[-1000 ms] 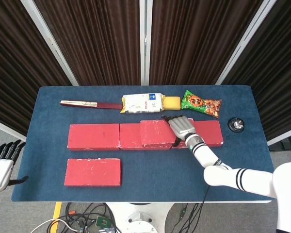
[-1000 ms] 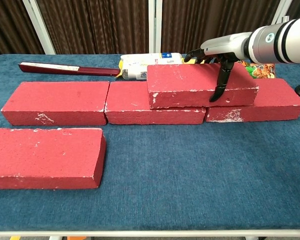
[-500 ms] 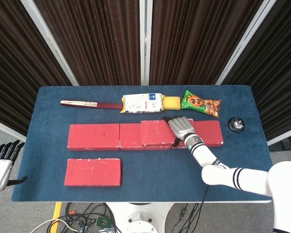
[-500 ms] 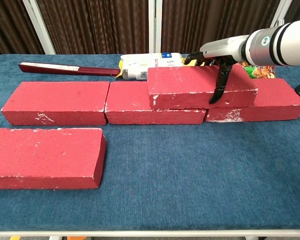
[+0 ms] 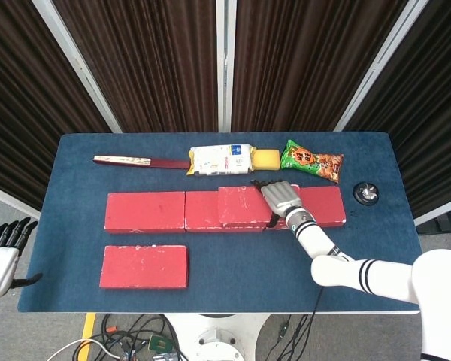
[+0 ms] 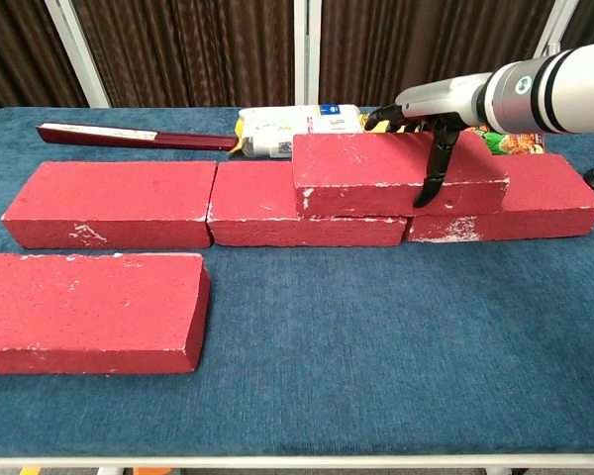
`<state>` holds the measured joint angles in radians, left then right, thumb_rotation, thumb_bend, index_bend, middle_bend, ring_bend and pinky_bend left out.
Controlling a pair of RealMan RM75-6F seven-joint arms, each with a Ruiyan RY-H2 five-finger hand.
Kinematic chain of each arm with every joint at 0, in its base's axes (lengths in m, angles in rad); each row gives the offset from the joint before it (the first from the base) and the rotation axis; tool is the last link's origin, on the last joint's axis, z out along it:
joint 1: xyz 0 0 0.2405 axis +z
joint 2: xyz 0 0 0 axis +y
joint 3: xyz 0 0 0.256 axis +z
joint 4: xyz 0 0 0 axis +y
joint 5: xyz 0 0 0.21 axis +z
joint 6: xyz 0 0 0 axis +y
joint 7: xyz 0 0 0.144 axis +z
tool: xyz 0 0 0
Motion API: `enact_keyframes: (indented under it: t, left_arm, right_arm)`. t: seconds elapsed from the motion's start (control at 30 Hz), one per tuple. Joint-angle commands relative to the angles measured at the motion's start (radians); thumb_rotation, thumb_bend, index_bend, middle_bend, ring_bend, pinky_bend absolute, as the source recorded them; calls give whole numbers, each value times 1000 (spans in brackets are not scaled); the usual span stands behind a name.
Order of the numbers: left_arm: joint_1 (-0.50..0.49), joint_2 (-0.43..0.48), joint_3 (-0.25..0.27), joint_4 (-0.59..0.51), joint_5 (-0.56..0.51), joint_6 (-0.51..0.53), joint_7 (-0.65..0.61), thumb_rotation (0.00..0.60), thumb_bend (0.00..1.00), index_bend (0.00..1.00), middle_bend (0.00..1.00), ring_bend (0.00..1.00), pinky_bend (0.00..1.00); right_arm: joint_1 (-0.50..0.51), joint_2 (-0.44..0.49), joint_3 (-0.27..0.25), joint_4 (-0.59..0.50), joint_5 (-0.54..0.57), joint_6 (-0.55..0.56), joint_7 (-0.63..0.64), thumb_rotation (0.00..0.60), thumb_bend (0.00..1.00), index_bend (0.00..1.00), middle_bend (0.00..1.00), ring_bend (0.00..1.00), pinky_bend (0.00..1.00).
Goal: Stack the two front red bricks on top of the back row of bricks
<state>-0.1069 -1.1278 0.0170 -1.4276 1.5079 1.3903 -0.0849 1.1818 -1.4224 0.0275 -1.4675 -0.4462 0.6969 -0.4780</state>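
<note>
Fingers (image 5: 7, 232) of the left hand (image 5: 1, 256) point upward, spread apart and holding nothing, just off the counter's (image 5: 75, 218) left edge in the head view. On the blue counter a lone front brick (image 6: 91, 312) lies flat at the near left, apart from the others. Behind it runs the back row of bricks (image 6: 114, 203), three end to end across the middle. A stacked brick (image 6: 376, 170) sits on top of that row, bridging the middle and right bricks. Over its right part lies the right hand (image 5: 283, 198), palm down on the top face; in the chest view its dark fingers (image 6: 437, 168) curl down the front face while others hook over the far edge, so the hand grips the stacked brick. Along the far side of the counter lie a dark red flat box (image 5: 140, 162), a white packet (image 5: 222, 160), a yellow block (image 5: 266, 159) and a green snack bag (image 5: 311, 161). A small black round object (image 5: 367, 193) sits near the right edge.
</note>
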Motion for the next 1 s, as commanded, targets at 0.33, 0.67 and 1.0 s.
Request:
enact_keyframes:
  t: [0.33, 0.67, 1.0]
  left_arm:
    - [-1, 2, -1, 0, -1, -3, -2, 600, 0, 7, 0, 0, 22]
    - [-5, 14, -4, -7, -2, -4, -1, 600, 0, 8, 0, 0, 22]
    - [-4, 16, -2, -12, 1, -4, -2, 600, 0, 7, 0, 0, 22]
  right_arm:
    - [-11, -5, 6, 8, -19, 2, 23, 600, 0, 0, 12, 0, 38]
    - [-18, 4, 12, 6, -40, -14, 43, 600, 0, 0, 0, 0, 0]
    - [-29, 58, 25, -78, -64, 12, 64, 600, 0, 0, 0, 0, 0]
